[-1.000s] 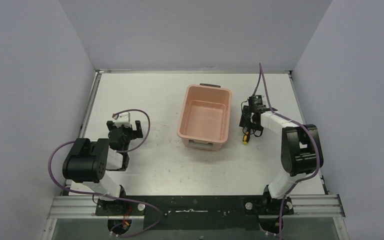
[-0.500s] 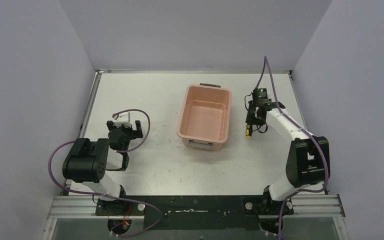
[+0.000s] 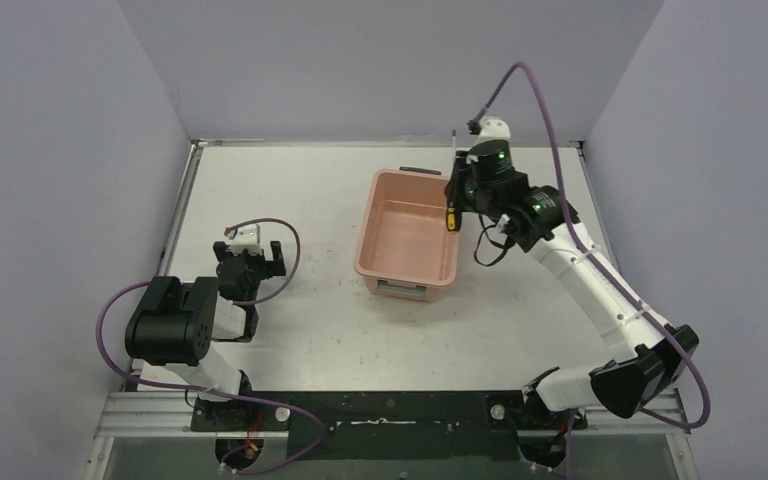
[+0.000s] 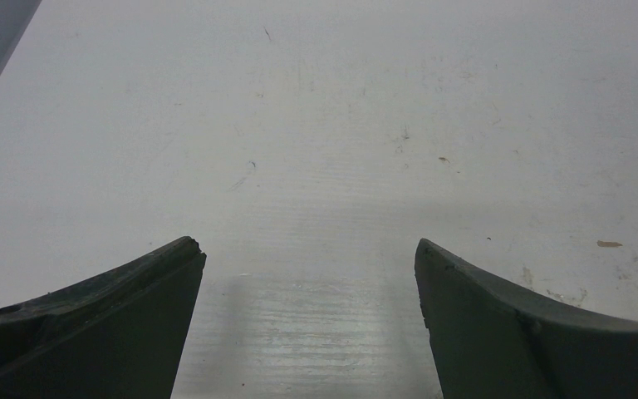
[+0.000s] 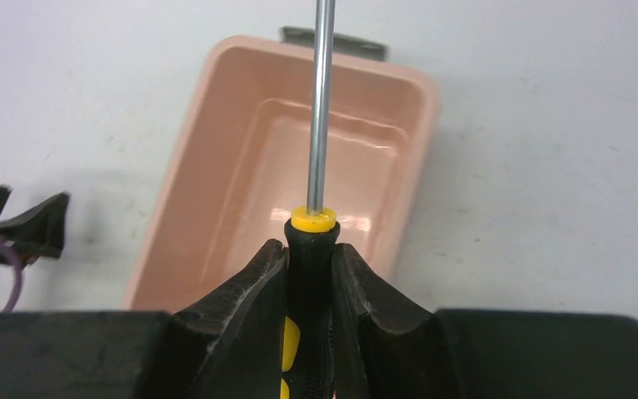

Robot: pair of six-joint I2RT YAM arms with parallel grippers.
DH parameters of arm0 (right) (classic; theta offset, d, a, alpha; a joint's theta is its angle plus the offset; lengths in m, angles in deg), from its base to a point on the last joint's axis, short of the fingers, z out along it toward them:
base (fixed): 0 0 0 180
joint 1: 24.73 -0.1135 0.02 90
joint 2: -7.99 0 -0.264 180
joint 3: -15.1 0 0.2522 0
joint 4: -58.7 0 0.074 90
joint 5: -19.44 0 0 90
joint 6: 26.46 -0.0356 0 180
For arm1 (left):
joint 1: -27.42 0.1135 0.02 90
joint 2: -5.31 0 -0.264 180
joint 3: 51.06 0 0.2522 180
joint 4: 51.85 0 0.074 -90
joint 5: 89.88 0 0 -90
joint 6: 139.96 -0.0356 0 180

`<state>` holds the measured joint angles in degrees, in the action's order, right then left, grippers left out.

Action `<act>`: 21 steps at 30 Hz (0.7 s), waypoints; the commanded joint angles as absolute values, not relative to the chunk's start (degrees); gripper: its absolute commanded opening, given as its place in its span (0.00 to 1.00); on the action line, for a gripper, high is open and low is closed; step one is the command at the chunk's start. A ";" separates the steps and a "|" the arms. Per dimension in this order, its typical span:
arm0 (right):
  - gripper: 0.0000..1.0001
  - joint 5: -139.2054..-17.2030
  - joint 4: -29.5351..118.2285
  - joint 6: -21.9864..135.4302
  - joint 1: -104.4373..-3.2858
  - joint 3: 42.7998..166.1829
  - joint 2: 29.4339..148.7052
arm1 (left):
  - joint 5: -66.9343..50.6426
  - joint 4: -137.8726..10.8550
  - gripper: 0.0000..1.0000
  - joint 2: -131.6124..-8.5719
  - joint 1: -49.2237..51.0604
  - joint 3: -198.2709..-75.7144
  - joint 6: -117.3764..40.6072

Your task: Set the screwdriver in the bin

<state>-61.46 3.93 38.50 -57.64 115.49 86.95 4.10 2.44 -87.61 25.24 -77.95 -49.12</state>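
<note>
Screwdriver (image 5: 311, 241) now aloft, over bin (image 3: 410, 230)

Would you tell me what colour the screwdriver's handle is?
The screwdriver handle is black and yellow; best in the right wrist view.

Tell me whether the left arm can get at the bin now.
Probably yes. The left end effector hangs open over the table, and nothing stands between it and the left wall of the bin. The right end effector, shut on the screwdriver, is over the right rim, off that path.
</note>
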 commanded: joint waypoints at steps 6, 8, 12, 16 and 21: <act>0.00 -55.95 7.76 37.25 -68.60 120.72 101.47 | 3.41 4.94 0.97 -87.12 25.15 -78.89 -49.13; 0.00 -55.32 8.49 37.10 -68.44 119.33 103.80 | 3.37 4.84 0.97 -87.08 25.14 -78.89 -49.10; 0.00 -58.02 11.53 35.86 -66.60 114.35 107.53 | 3.44 4.80 0.97 -87.06 25.13 -78.89 -49.12; 0.00 -63.66 17.34 34.22 -63.44 107.48 110.53 | 3.37 4.87 0.97 -87.05 25.18 -78.89 -49.10; 0.00 -66.94 21.21 33.13 -62.09 103.90 114.71 | 3.37 4.81 0.97 -87.07 25.14 -78.89 -49.12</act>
<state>-64.02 14.40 35.07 -62.60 104.95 113.20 4.08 2.44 -87.61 25.24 -77.95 -49.12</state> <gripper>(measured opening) 0.214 0.971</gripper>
